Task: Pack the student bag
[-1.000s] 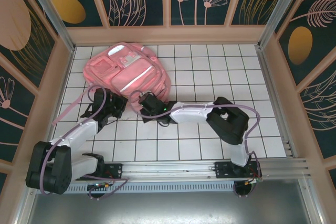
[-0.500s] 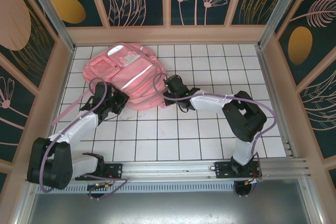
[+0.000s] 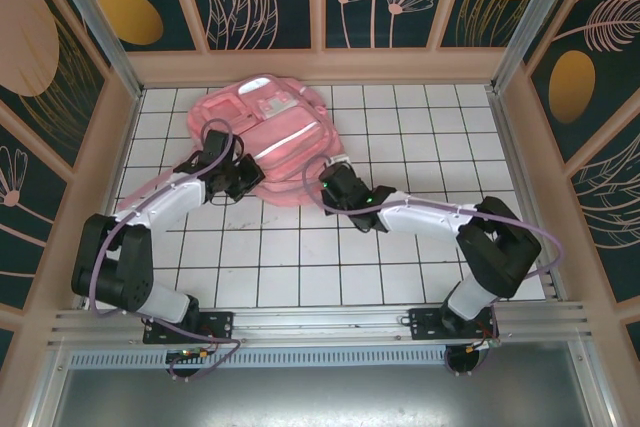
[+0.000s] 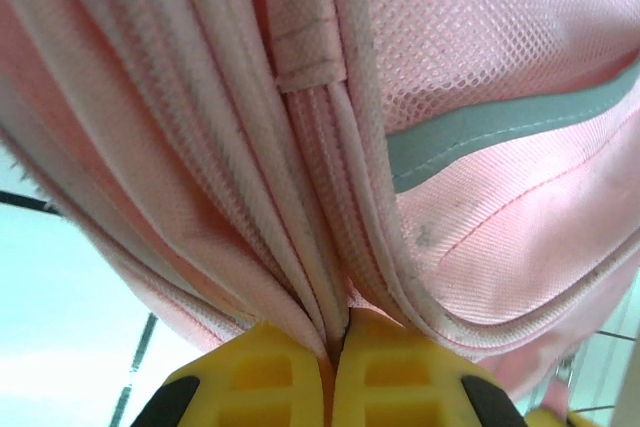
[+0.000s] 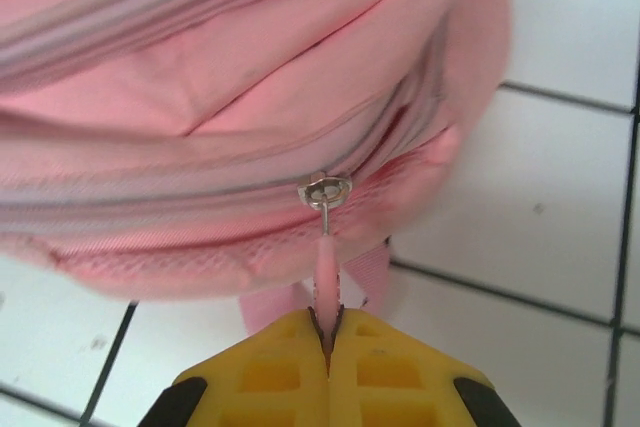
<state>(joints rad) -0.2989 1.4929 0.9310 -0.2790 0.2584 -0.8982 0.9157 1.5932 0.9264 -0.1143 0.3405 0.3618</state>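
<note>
Table [image 3: 430,137]: white and gridded, with walls on three sides.
Bag [image 3: 268,135]: pink; it lay flat, front up, at the far left of the table near the back wall.
Left claw [image 4: 338,335]: its yellow fingers were pinched shut on a fold of the bag's fabric beside a zip seam, at the bag's near left edge.
Right claw [image 5: 327,332]: closed tight on the pull, at the bag's near right corner.
Pull [image 5: 327,265]: a thin pink tab hanging from a metal ring [image 5: 324,190] on a zip, drawn taut toward the right claw.
Step, as judged: working that zip; whether open or shut could not be told.
Doing it well: the right claw needed to travel along the zip's line, not away from it, so the thin pull would not slip free. The left claw needed to hold the fabric taut against that drag, so the bag would not slide.
</note>
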